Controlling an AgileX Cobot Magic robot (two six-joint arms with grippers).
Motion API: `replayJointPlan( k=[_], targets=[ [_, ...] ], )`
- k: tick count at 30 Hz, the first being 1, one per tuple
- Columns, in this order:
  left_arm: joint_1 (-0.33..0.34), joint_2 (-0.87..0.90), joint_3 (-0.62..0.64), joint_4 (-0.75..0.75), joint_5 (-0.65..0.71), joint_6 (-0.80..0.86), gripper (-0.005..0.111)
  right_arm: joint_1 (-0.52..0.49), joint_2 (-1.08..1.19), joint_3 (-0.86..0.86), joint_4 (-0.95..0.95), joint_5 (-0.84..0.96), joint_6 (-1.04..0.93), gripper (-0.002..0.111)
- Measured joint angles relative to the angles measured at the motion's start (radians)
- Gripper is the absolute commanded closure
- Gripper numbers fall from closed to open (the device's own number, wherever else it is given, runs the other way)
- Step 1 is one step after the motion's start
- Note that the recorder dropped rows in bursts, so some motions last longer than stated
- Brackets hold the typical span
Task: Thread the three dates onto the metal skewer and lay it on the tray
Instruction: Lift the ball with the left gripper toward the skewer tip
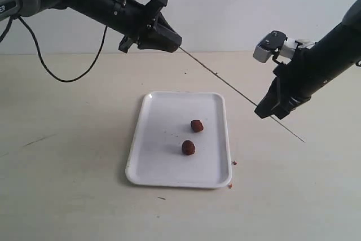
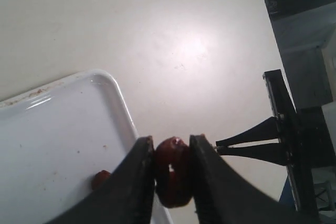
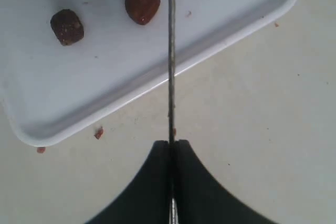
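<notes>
Two dates lie on the white tray; the right wrist view shows them too. The third date is pinched between the fingers of my left gripper, raised above the table behind the tray. The thin metal skewer runs from that gripper's tip down to my right gripper, which is shut on it. The skewer's far end sticks out past the right gripper. In the left wrist view the right gripper shows beyond the held date.
Small reddish crumbs lie on the beige table next to the tray's right rim. A black cable loops behind the left arm.
</notes>
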Motion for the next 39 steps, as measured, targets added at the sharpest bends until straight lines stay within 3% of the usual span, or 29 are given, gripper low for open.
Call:
replayJointPlan(
  k=[7, 28, 39],
  targets=[
    [0.023, 0.000, 0.000, 0.000, 0.000, 0.000, 0.081, 0.000, 0.000, 0.000, 0.000, 0.012, -0.008, 0.108],
    [0.006, 0.000, 0.000, -0.017, 0.000, 0.002, 0.081, 0.000, 0.000, 0.000, 0.006, -0.002, -0.008, 0.108],
    [0.006, 0.000, 0.000, -0.030, 0.000, 0.002, 0.081, 0.000, 0.001, 0.000, 0.112, -0.022, -0.076, 0.108]
  ],
)
